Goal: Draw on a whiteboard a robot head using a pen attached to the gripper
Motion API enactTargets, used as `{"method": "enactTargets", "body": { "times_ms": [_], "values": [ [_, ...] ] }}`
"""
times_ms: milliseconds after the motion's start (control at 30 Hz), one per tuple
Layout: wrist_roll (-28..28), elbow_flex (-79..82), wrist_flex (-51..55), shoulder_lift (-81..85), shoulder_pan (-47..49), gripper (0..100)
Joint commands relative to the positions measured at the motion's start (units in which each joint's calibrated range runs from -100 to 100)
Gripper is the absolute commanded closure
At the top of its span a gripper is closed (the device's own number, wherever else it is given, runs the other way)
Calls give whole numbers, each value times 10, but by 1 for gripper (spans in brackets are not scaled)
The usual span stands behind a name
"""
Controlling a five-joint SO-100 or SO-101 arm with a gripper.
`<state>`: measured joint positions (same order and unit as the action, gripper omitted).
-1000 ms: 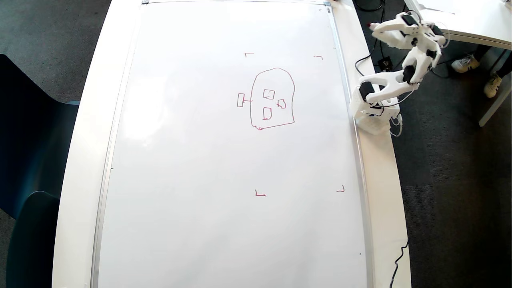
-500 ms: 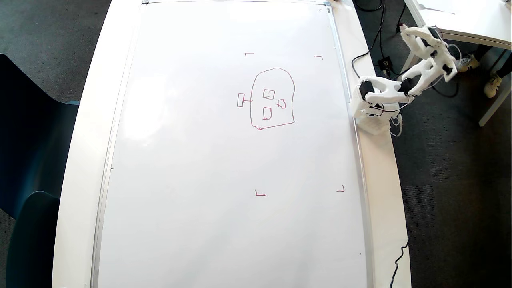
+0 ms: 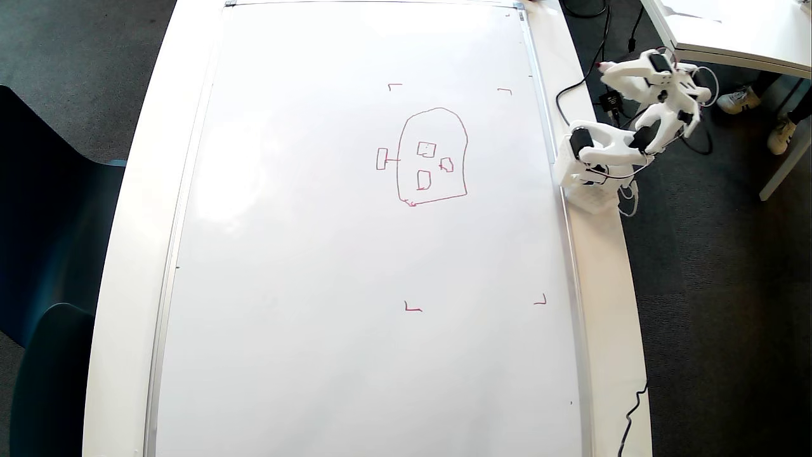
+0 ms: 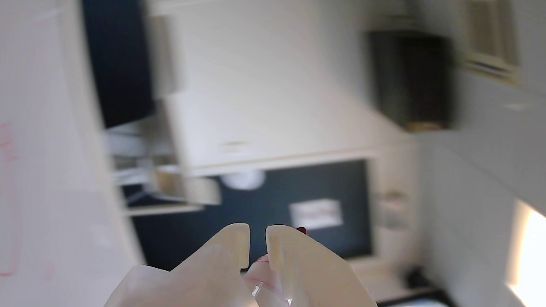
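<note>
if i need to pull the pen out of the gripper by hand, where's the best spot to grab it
Probably the red-tipped end of the pen, which sticks out past the gripper toward the whiteboard in the overhead view. Come from the board side, where nothing blocks your hand. The white barrel sits between the near-closed fingers in the wrist view, with little of it showing to grab.

Whiteboard (image 3: 355, 266) lying flat, bearing red robot head (image 3: 432, 156); gripper (image 3: 606, 68) clamping pen (image 3: 601, 65) off its right edge.
</note>
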<state>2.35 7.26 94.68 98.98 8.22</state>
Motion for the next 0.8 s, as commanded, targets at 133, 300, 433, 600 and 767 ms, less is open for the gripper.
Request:
{"method": "enactTargets", "body": {
  "times_ms": [133,300,433,600,767],
  "values": [
    [-3,215,-16,0,-4,99],
    [-3,365,-141,0,-4,99],
    [-3,434,-231,0,-3,99],
    [-22,496,-429,1,1,99],
    [-33,579,-683,2,1,99]
  ]
}}
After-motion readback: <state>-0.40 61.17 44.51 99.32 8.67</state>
